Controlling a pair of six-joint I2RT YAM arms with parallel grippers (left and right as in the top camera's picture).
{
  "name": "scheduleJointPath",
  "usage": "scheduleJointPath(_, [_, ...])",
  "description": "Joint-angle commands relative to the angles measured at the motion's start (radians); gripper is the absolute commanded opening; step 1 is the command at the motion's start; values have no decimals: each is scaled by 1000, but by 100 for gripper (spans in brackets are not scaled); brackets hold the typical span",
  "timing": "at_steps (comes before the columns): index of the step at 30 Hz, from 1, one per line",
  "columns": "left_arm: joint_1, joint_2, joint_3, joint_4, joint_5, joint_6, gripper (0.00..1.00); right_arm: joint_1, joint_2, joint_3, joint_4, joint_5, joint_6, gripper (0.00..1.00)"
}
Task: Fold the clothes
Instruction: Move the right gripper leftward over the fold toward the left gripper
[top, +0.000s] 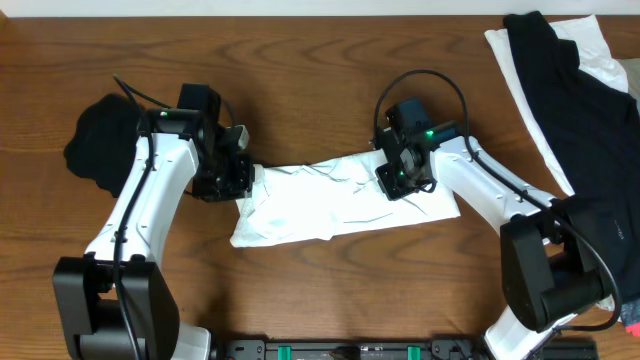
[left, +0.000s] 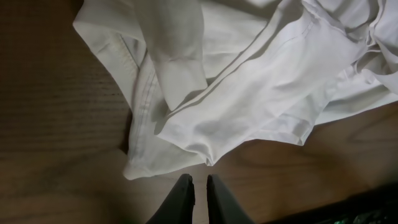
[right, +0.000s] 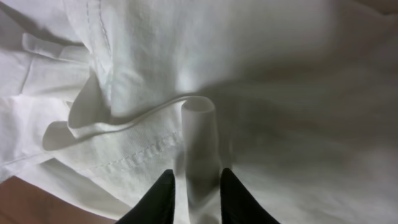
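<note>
Cloth nearest us: we log the white T-shirt (top: 340, 200) lying crumpled and pulled into a long band on the wooden table (top: 300, 60), roughly mid-table. At the T-shirt's left end we have the left gripper (left: 199, 186), jaws narrow, nearly together, nothing between them. A corner of the T-shirt lies just ahead of its tips, and it does not touch them. Over the T-shirt's right part we have the right gripper (right: 196, 183), jaws closing on a raised fold of the white fabric. Farther back and left of the T-shirt, well apart from it, we mark a bunched black garment (top: 95, 140). Farthest, to the right of the T-shirt at the table's corner, we mark a second black garment (top: 560, 90) draped over a white garment (top: 520, 80) and running down the right edge.
</note>
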Motion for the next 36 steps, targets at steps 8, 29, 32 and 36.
scheduleJointPath(8, [3,-13,-1,-8,5,-2,12,17,37,-5,0,-5,3,1])
scheduleJointPath(29, [3,-13,-1,-3,5,-2,12,168,10,-5,-39,0,-79,8])
scheduleJointPath(32, [3,-13,-1,-2,5,-2,12,168,10,-5,-60,-3,-83,8])
scheduleJointPath(36, [3,-13,-1,-1,5,-2,12,168,10,-5,-98,-128,-177,9])
